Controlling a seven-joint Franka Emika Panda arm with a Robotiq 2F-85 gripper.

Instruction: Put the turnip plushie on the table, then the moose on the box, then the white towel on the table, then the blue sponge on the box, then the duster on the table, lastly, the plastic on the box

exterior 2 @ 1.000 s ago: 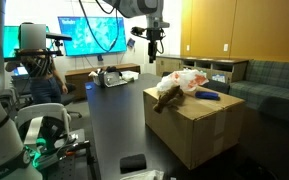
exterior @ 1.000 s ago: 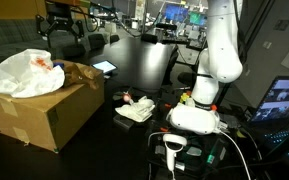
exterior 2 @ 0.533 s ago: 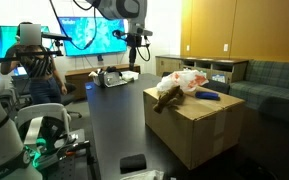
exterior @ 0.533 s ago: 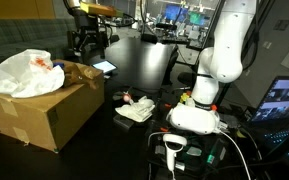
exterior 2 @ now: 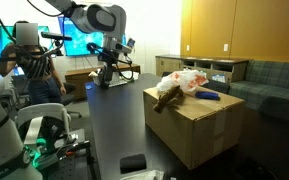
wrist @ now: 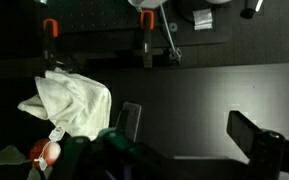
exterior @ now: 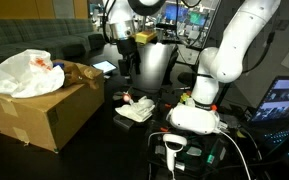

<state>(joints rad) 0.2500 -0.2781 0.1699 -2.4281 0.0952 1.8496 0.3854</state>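
The pincer (wrist: 191,128) stands wide open and holds nothing. In the wrist view its two dark fingers (wrist: 130,120) come up from the lower edge, well apart, with only the smooth, nearly black bench (wrist: 214,90) between them. In an exterior view the pincer (exterior 2: 106,78) hangs tips down over the far end of the bench, in the upper left of the frame, well apart from the large brown cardboard box (exterior 2: 199,135) at right of centre. Three things lie on top of the box. A crumpled white plastic bag (exterior 2: 187,79) sits at the back. A small brown plush moose (exterior 2: 166,98) lies at the near left edge, its body running diagonally and its limbs drooping over the edge toward the lower left. A dark-blue rectangular sponge (exterior 2: 210,95) lies to the right, its long axis nearly level across the frame. A flat black oblong duster (exterior 2: 134,162) lies on the bench at bottom centre, apart from the box, its long axis also running left to right. In the wrist view a bunched white cloth towel (wrist: 76,105) lies on the bench at the left with no clear long axis. A reddish-pink turnip plushie (wrist: 44,153) sits just beside the towel's lower left corner, its green top pointing toward the left edge of the frame.
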